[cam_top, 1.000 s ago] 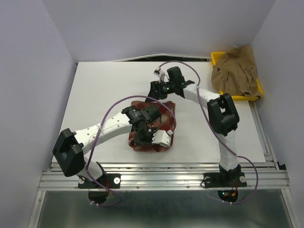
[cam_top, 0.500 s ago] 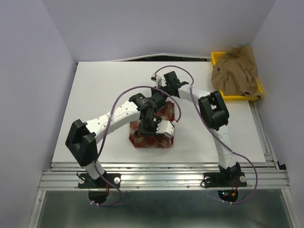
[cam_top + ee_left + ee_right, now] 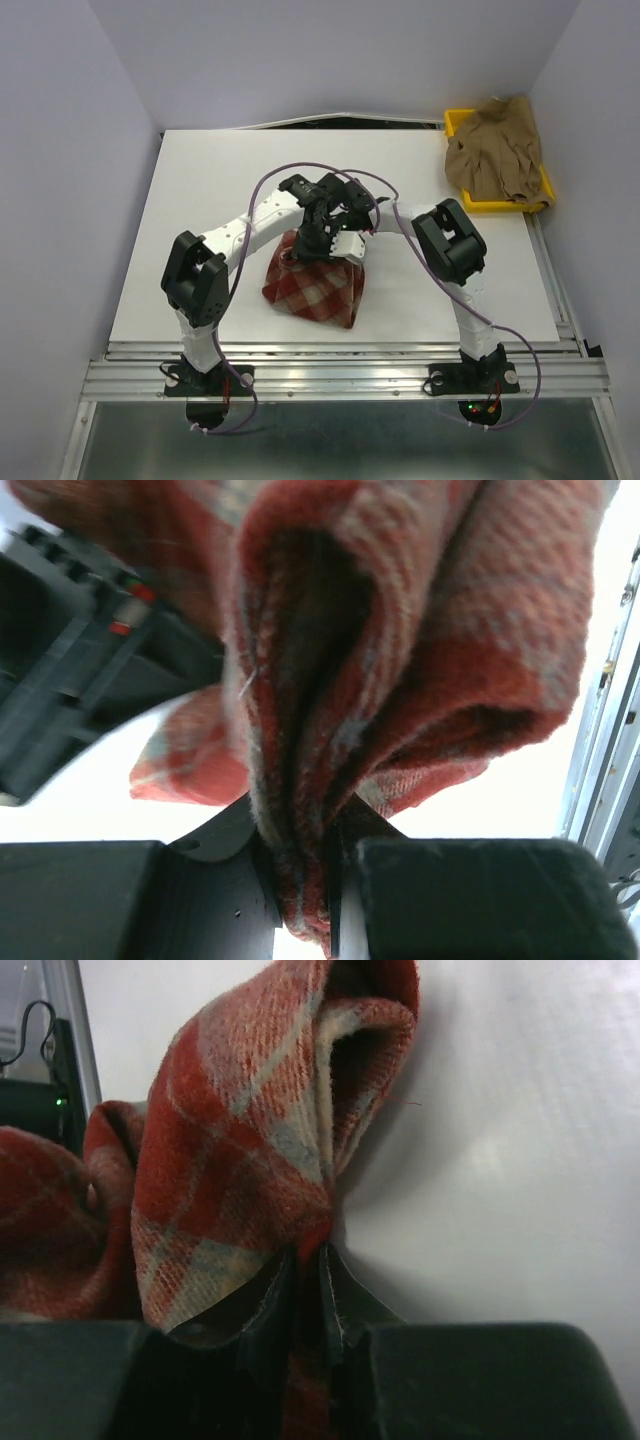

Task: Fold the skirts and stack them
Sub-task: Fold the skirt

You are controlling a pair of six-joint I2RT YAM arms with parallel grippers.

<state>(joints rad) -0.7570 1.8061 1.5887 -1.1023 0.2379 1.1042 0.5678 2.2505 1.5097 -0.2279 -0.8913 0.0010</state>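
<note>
Above the white surface, I am pinching the far end of the red-and-cream plaid fabric skirt in my left hand and right hand, its length trailing toward me.

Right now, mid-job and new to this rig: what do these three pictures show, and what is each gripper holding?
These are two white-and-black robot arms bolted at the near edge of a white table. The wide picture looks down from above and behind them, with the left arm on the left and the right arm on the right. The other two pictures come from a camera on each wrist, looking along its own fingers. A red-and-cream plaid skirt lies mid-table. The left gripper and the right gripper are each shut on a fold of its far edge. A tan skirt sits heaped on the yellow tray at the far right corner, with neither gripper near it.
</note>
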